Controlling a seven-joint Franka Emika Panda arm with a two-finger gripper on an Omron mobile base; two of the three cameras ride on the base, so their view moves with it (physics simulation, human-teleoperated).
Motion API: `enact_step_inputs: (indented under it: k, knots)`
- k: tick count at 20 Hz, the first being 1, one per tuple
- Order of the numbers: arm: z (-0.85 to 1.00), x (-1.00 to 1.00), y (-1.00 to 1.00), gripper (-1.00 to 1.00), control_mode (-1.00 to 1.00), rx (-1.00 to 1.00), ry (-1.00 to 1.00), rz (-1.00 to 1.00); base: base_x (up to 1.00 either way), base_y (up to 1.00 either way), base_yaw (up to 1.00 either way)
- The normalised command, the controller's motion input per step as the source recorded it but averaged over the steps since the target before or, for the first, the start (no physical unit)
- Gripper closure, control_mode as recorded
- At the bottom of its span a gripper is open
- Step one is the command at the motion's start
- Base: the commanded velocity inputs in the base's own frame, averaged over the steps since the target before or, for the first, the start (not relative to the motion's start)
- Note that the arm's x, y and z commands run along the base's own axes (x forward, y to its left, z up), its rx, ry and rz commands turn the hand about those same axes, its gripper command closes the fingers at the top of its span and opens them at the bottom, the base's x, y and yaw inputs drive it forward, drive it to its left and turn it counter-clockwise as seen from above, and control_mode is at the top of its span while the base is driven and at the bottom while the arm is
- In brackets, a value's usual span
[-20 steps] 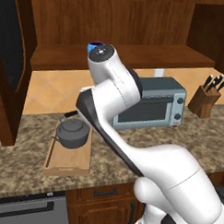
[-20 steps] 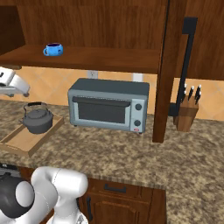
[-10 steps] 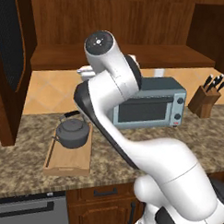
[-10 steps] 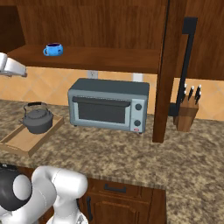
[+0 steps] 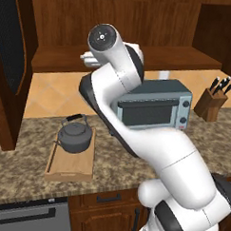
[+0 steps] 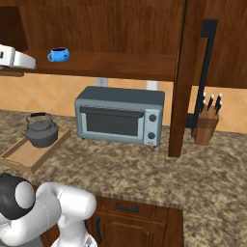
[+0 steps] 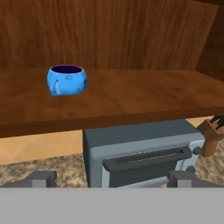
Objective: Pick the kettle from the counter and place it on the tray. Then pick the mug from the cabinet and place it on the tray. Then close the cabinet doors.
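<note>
The dark grey kettle (image 5: 76, 134) (image 6: 42, 132) stands on the light wooden tray (image 5: 70, 165) (image 6: 24, 157) on the granite counter (image 5: 19, 172) (image 6: 144, 169). The blue mug (image 6: 59, 54) (image 7: 67, 80) sits upright on the cabinet shelf (image 6: 120, 65) (image 7: 131, 98). My gripper (image 7: 112, 179) (image 6: 17, 59) is raised to shelf height, left of the mug and apart from it. It is open, its fingertips (image 7: 41, 178) spread wide with nothing between them. The right cabinet door (image 6: 190, 72) and the left door (image 5: 13, 46) stand open.
A grey-blue toaster oven (image 5: 155, 109) (image 6: 120, 116) (image 7: 140, 153) sits under the shelf, right of the tray. A knife block (image 5: 213, 100) (image 6: 205, 124) stands further right. The open right door with its black handle (image 6: 206, 67) juts out over the counter.
The arm has lifted from near the kettle and tray up to the level of the cabinet shelf. The gripper has stayed open. Kettle, tray and mug have not moved.
</note>
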Motion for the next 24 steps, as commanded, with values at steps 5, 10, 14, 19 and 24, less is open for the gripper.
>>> enact_step_inputs:
  k: [5, 10, 14, 19, 24]
  knots:
    - [0.02, 0.28, 0.00, -1.00, -1.00, 0.00, -0.01, -0.05, 0.00, 0.00, 0.00]
    - [0.00, 0.02, -0.02, -1.00, -1.00, 0.00, 0.05, 0.00, 0.00, 0.00, 0.00]
    - [0.00, 0.26, 0.00, -1.00, -1.00, 0.00, 0.04, -0.01, 0.00, 0.00, 0.00]
    - [-0.03, 0.46, 0.00, -1.00, -1.00, 0.00, 0.00, -0.02, 0.00, 0.00, 0.00]
    - [0.00, 0.42, 0.05, -1.00, -1.00, 0.00, 0.02, -0.10, 0.00, 0.00, 0.00]
